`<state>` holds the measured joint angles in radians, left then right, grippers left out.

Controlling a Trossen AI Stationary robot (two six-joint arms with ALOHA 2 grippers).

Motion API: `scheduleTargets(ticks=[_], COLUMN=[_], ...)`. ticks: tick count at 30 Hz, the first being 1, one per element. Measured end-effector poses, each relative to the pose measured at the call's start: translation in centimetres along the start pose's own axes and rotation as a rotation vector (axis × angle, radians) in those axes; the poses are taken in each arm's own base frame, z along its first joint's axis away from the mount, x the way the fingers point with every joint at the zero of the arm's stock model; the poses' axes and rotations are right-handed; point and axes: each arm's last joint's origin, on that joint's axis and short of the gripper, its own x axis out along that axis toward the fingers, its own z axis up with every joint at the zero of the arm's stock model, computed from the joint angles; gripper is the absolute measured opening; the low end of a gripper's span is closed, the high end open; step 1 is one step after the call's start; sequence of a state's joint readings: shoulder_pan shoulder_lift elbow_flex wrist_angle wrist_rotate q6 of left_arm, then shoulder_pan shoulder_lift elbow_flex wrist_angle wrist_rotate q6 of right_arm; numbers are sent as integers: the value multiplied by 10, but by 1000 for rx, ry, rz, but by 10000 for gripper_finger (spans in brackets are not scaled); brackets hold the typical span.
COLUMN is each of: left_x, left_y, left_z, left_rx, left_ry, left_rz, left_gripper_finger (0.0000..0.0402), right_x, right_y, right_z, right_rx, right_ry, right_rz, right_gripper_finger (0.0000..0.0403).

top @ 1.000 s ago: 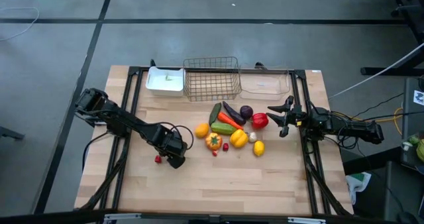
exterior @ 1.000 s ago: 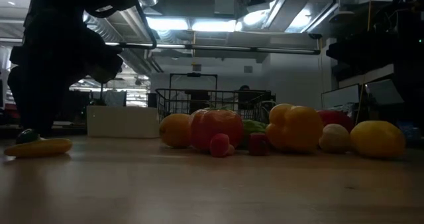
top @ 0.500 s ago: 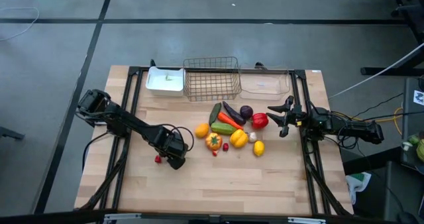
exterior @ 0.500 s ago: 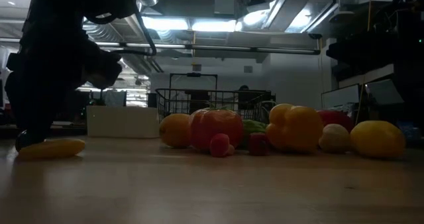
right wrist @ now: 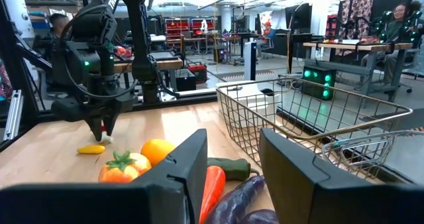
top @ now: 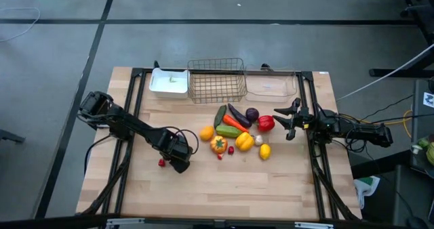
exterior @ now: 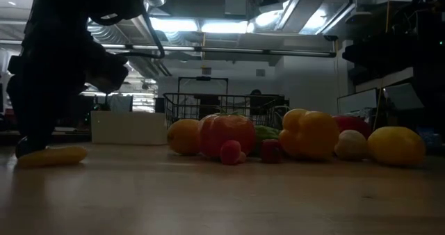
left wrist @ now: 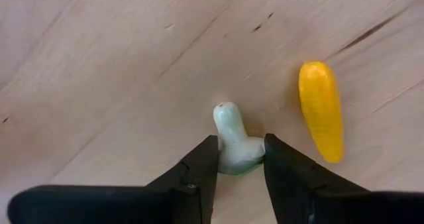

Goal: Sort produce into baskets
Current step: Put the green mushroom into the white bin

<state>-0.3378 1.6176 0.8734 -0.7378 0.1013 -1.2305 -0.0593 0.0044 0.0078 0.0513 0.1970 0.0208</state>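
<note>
While your left claw (top: 179,162) sits low on the worktop (top: 224,188) toward its left half, its 2 fingers (left wrist: 199,168) are closed tight against a small pale green-white piece (left wrist: 235,144), one on each side. Just beside that piece lies a small yellow pepper (left wrist: 320,110), apart from the fingers; the low view shows it flat on the wood (exterior: 52,156). A tiny red piece (top: 162,162) rests close to the claw's left.

Toward the middle you have the main heap of produce: an orange (top: 207,133), an orange-red tomato-like fruit (top: 218,144), a green cucumber (top: 220,115), a carrot (top: 231,122), a dark eggplant (top: 238,114), a purple onion (top: 251,114), a yellow bell pepper (top: 244,141), a red pepper (top: 265,123) and a lemon (top: 264,150).

Along the far edge stand the white tray (top: 168,81), the wire-mesh basket (top: 217,80) and the clear bin (top: 271,85), in that order.

At the right, your right claw (top: 290,119) waits above the worktop just beside the red pepper, its jaws partly open and holding nothing.
</note>
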Motion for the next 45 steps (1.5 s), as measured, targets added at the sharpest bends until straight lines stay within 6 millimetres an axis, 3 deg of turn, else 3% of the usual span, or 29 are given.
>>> scheduleTargets(ticks=[9,16,23,28,36,41,45], left_x=[-19,-59,-101,-120,-132,-138,-131], left_y=[3,27,73,114,178,204,218], left_z=[10,35,69,93,128,147,163], left_rx=[13,-6,-59,-143,-263,-306,-332], left_ry=[-43,-206,-432,-535,-652,-767,-784], left_rz=[-69,-148,-172,-144,-45,-20,6], left_gripper_finger=[107,108,109,109,109,109,109], right_x=[0,0,0,0,0,0,0], right_y=[0,0,0,0,0,0,0], right_z=[0,0,0,0,0,0,0], right_rx=[0,0,0,0,0,0,0], right_ry=[0,0,0,0,0,0,0], right_rz=[0,0,0,0,0,-1,0], right_gripper_finger=[138,138,138,138,138,138,138])
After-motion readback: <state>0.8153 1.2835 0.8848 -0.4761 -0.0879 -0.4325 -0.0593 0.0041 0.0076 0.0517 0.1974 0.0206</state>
